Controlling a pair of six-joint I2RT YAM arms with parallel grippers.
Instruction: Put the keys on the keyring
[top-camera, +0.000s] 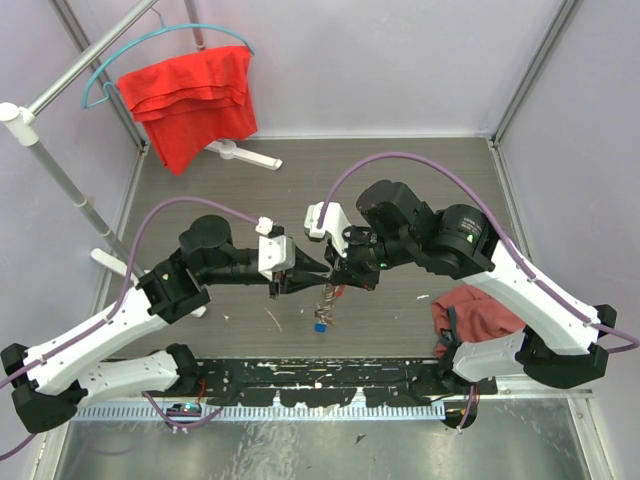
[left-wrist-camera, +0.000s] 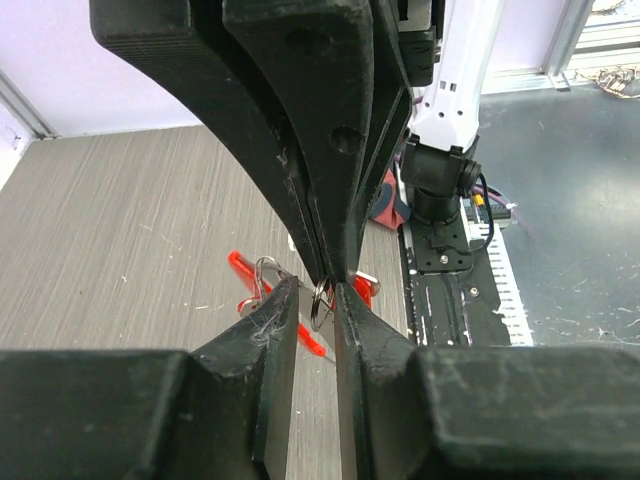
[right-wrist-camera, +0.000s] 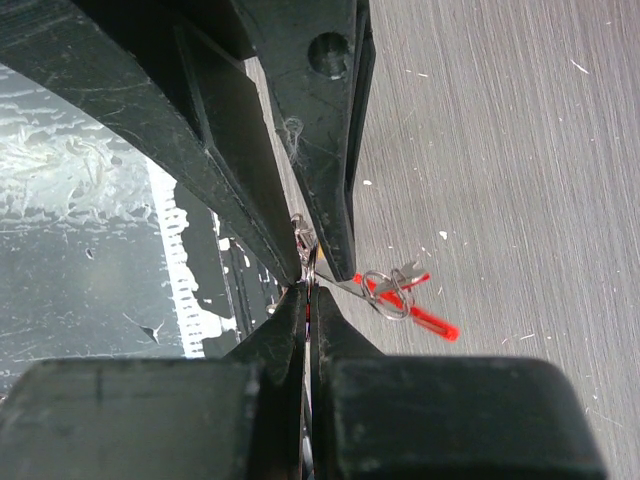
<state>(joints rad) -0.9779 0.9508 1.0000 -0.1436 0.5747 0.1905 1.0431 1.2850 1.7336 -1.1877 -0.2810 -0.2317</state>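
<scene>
My two grippers meet nose to nose above the middle of the grey table (top-camera: 400, 180). The left gripper (top-camera: 320, 268) (left-wrist-camera: 318, 290) has its jaws narrowly apart around a small silver keyring (left-wrist-camera: 320, 303), which stands on edge between the fingertips. Coming from the opposite side, the right gripper (top-camera: 342, 275) (right-wrist-camera: 308, 292) is shut tight on a thin silver and red piece of the keys (top-camera: 326, 298). The bunch hangs under the fingertips and ends in a blue tag (top-camera: 319, 326). More wire rings and red tags (right-wrist-camera: 400, 292) (left-wrist-camera: 245, 272) dangle beside the fingers.
A red cloth (top-camera: 190, 100) hangs on a teal hanger at the back left, with a white stand foot (top-camera: 245, 155) below it. A red and dark cloth (top-camera: 475, 312) lies by the right arm. A black strip (top-camera: 320, 375) runs along the near edge.
</scene>
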